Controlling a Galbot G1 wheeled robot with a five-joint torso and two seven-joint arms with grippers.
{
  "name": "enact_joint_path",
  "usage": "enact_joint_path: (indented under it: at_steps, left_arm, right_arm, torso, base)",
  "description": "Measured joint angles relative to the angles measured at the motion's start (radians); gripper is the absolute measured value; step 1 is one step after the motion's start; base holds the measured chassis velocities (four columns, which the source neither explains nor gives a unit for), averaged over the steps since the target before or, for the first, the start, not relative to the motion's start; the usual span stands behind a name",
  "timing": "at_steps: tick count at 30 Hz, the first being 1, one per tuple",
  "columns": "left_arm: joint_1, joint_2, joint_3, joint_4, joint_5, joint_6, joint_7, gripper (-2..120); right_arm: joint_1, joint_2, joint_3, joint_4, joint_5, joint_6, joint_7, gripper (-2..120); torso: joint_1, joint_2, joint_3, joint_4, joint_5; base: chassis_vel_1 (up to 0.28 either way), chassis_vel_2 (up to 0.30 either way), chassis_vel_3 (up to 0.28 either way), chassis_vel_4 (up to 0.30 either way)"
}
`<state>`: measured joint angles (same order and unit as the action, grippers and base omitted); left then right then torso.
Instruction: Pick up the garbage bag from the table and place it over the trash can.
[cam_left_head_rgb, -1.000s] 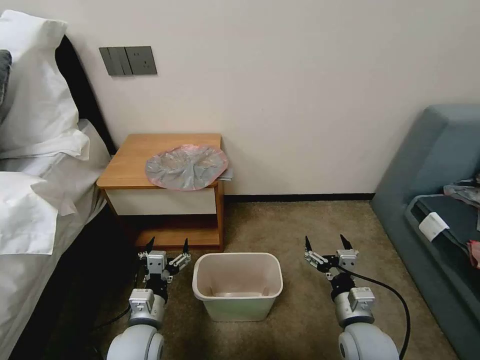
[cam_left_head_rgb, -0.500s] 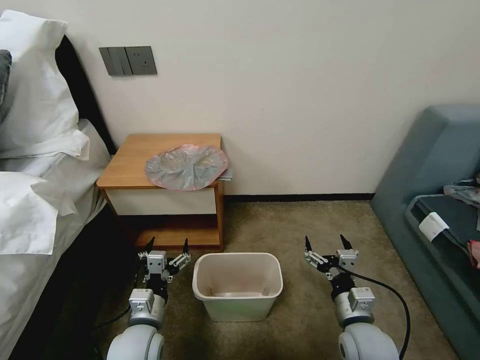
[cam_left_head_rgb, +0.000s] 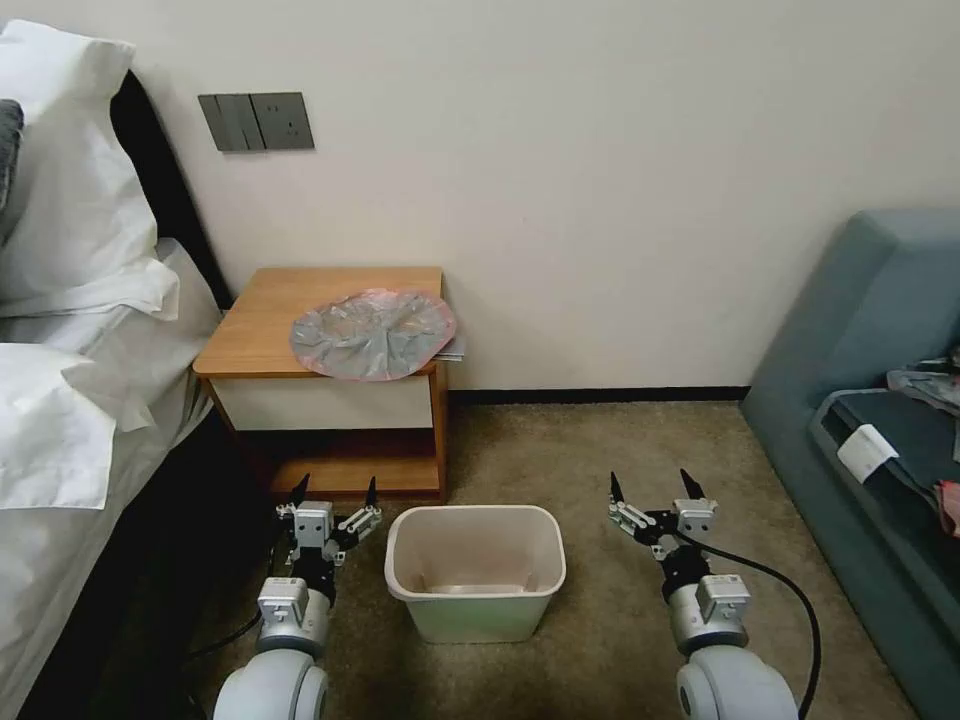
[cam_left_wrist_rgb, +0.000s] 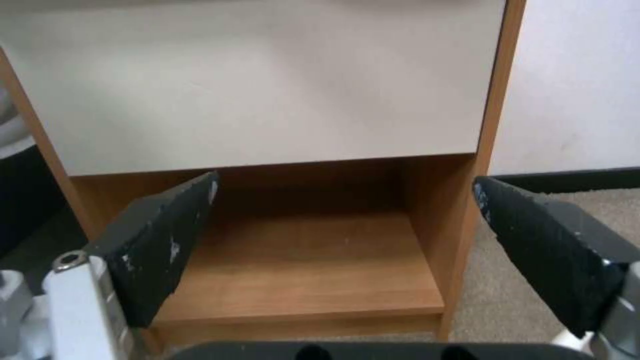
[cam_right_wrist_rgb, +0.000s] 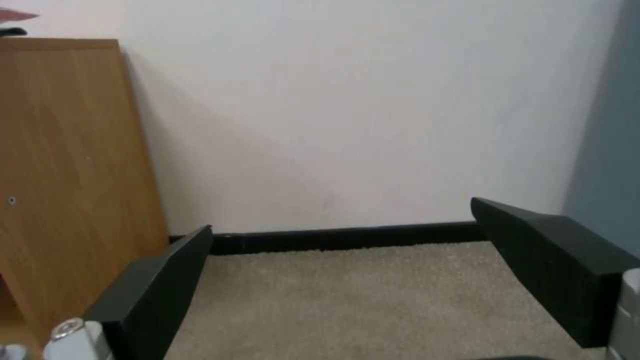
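Observation:
The grey garbage bag (cam_left_head_rgb: 372, 333) with its pink rim lies flat on the front right part of the wooden table (cam_left_head_rgb: 262, 315), its edge hanging slightly over the front. On the carpet in front of the table stands the cream trash can (cam_left_head_rgb: 475, 570), empty. My left gripper (cam_left_head_rgb: 335, 490) is open, low beside the can's left side, facing the table's lower shelf (cam_left_wrist_rgb: 300, 270). To the can's right, above the carpet, my right gripper (cam_left_head_rgb: 651, 485) is open with nothing in it. The left wrist view shows the white drawer front (cam_left_wrist_rgb: 253, 85).
A bed with white pillows (cam_left_head_rgb: 70, 330) runs along the left. A grey-blue sofa (cam_left_head_rgb: 870, 400) with clothes stands at the right. The wall (cam_left_head_rgb: 600, 200) with a black skirting is behind. Carpet (cam_left_head_rgb: 610, 450) lies open between the table and the sofa.

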<state>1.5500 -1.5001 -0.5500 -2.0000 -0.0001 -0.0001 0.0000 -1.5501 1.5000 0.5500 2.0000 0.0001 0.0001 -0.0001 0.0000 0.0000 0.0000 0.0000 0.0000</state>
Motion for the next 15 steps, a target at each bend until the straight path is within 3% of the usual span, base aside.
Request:
enact_joint_path:
  at_steps: [10,15]
  left_arm:
    - [0.023,-0.002,-0.022,-0.056,-0.023,0.024,0.000,100]
    - [0.068,-0.008,-0.068,-0.167,-0.074,0.075,-0.005,100]
  right_arm:
    - [-0.024,0.005,0.015,0.064,0.015,-0.021,0.002,100]
    - [-0.052,0.009,0.033,0.136,0.036,-0.048,0.007,100]
  torso:
    - [0.000,0.000,0.000,0.0001,0.0002]
    - [0.000,0.000,0.000,0.0002,-0.0002]
  base:
    - [0.000,0.000,0.000,0.000]
    - [0.000,0.000,0.000,0.000]
